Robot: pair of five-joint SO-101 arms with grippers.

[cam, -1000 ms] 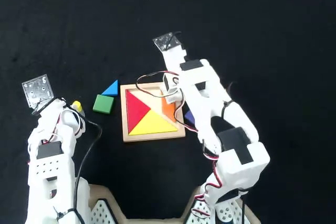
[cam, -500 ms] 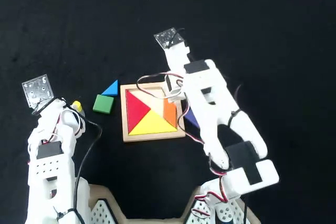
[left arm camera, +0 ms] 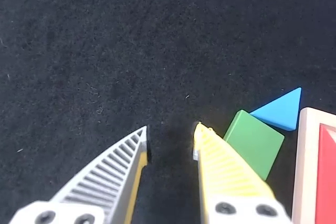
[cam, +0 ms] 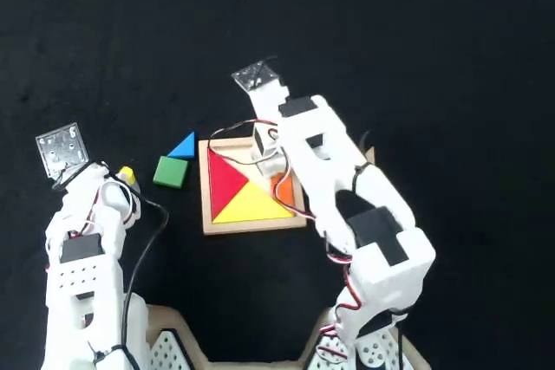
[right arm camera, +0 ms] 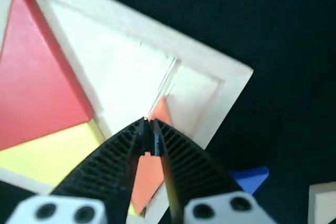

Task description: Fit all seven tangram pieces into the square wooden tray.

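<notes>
The square wooden tray (cam: pixel 208 214) holds a red triangle (cam: pixel 227 179), a yellow triangle (cam: pixel 250 205) and an orange piece (cam: pixel 283 188). My right arm (cam: pixel 312 149) leans over the tray's right side. Its gripper (right arm camera: pixel 148 125) is shut, tips down at the orange piece (right arm camera: pixel 147 174), beside the red triangle (right arm camera: pixel 42 77) and the yellow triangle (right arm camera: pixel 47 156). A green square (cam: pixel 170 172) and a light blue triangle (cam: pixel 183 146) lie left of the tray. My left gripper (left arm camera: pixel 172 132) is open just beside the green square (left arm camera: pixel 254 142), with the blue triangle (left arm camera: pixel 281 109) beyond it.
A dark blue piece (right arm camera: pixel 249 179) and a pale wooden-coloured piece (right arm camera: pixel 323 198) lie on the black cloth outside the tray's right edge. The tray's rim (left arm camera: pixel 307 166) shows in the left wrist view. Open black cloth lies behind and to the far right.
My right arm has swung left and now stands over the tray's right side, covering the dark blue piece beside the tray. The left arm has kept still.
</notes>
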